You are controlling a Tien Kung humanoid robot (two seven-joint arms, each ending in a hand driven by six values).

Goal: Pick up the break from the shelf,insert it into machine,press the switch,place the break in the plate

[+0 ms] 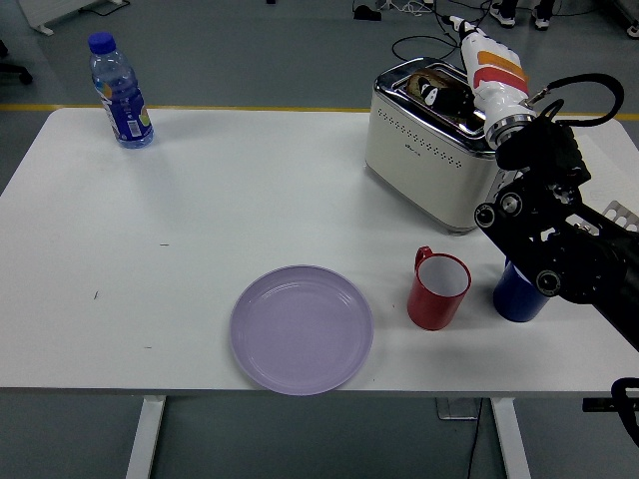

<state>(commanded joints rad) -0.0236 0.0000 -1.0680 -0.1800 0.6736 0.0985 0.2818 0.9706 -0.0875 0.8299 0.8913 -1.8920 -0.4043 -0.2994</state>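
A cream and chrome toaster [424, 150] stands at the back right of the table. A brown slice of bread [455, 92] sits in its top slot, mostly covered by my right hand [439, 93]. That hand, white with dark digits, reaches over the toaster's top and lies right at the bread; whether it grips the slice is hidden. My black right arm [544, 230] crosses in front of the toaster's right end and covers its lever. A lilac plate [302, 328] lies empty near the front edge. My left arm is out of the picture.
A red mug [437, 291] and a blue mug [517, 296] stand in front of the toaster, the blue one partly behind my arm. A water bottle [120, 92] stands at the far left corner.
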